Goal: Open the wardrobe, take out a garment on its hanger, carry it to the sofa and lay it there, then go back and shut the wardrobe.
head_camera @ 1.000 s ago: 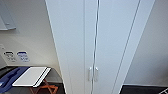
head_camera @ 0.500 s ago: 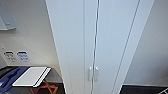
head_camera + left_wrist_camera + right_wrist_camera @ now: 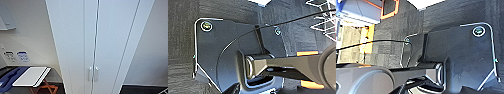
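The wardrobe point(image 3: 100, 37) stands straight ahead in the head view, tall and white, with both doors shut. Its two small white handles point(image 3: 93, 74) sit side by side low on the door seam. Both wrist views look down at dark carpet past the robot's own dark plate, and no fingers can be made out in them.
A small white-topped table point(image 3: 31, 76) on orange legs stands low at the left, with something blue point(image 3: 10, 77) beside it. White wall flanks the wardrobe, with small labelled panels point(image 3: 16, 56) at left. A white wire frame point(image 3: 324, 17) shows on the carpet in the left wrist view.
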